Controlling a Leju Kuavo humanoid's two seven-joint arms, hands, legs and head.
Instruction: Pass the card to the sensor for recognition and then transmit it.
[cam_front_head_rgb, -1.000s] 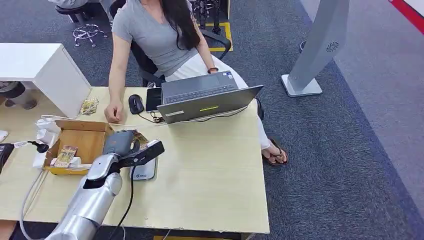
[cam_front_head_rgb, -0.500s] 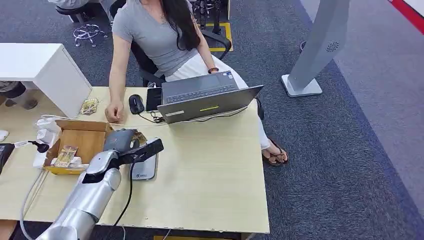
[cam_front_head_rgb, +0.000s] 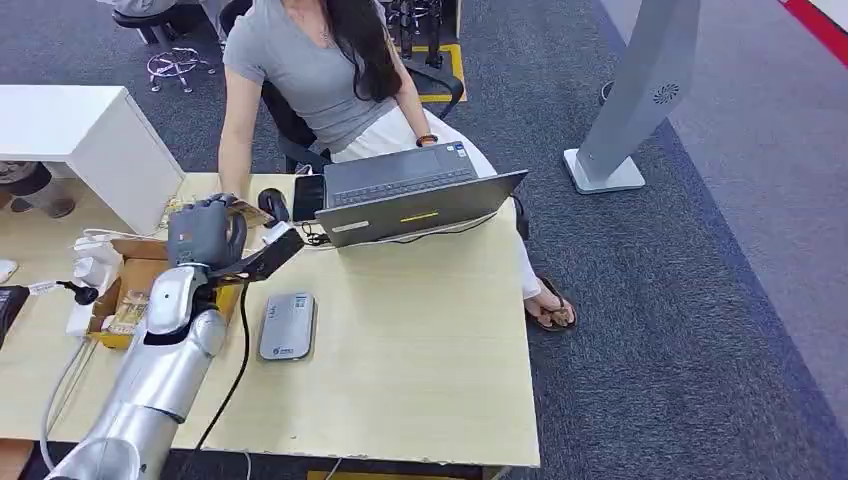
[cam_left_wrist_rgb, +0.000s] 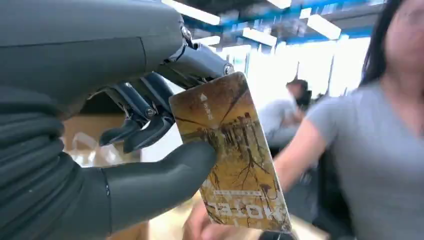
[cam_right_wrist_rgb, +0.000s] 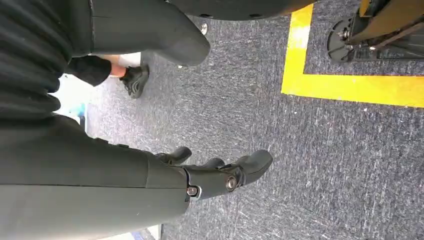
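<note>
Left hand (cam_front_head_rgb: 203, 232) raised toward person (cam_front_head_rgb: 310, 70), thumb-pinched card (cam_left_wrist_rgb: 229, 150) upright.

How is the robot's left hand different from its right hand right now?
The left hand holds a brown card between its thumb and fingers; the right hand holds nothing, its fingers apart. The left hand is raised over the table toward the person; the right hand hangs over the grey carpet. Both are dark grey.

Several cards (cam_left_wrist_rgb: 230, 155), one sensor (cam_front_head_rgb: 287, 326), one laptop (cam_front_head_rgb: 415, 200).
</note>
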